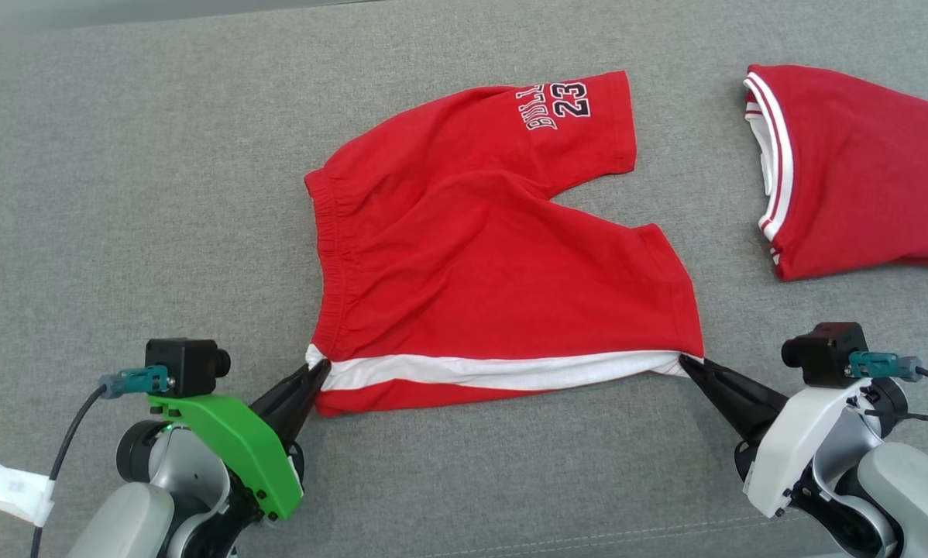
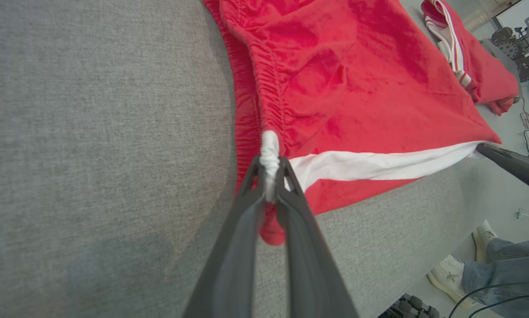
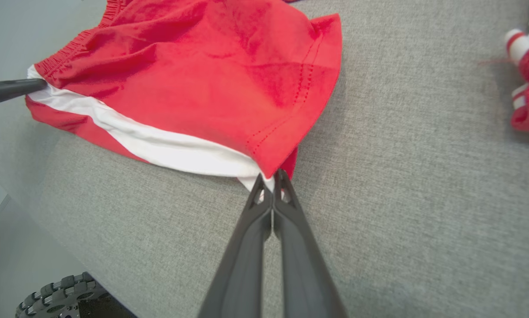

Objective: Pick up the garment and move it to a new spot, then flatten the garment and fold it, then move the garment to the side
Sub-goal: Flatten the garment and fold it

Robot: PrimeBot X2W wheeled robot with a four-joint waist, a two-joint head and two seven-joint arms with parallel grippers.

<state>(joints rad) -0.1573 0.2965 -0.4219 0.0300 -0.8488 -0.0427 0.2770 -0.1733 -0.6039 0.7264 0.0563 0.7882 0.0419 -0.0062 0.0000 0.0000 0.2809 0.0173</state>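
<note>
- The red shorts [image 1: 472, 256] lie spread out in the middle of the grey fabric surface [image 1: 123, 194], white side stripe along the near edge.
- Left pincer [image 1: 321, 370] is clenched on the waistband end of that stripe, and right pincer [image 1: 685, 360] is clamped on the leg-hem corner.
- Pinching both ends looks meant to pull that edge taut for a clean lift or fold.
- Another red garment [image 1: 859, 186] sits well apart on the right.

Grey fabric surface [image 1: 123, 194]. Second red top [image 1: 859, 170] with white-striped trim lies at its far right. Left wrist view: person's pale sneakers [image 2: 451, 274] and jeans leg [image 2: 505, 265] on the floor beside the surface, cables [image 2: 489, 296] near them.
</note>
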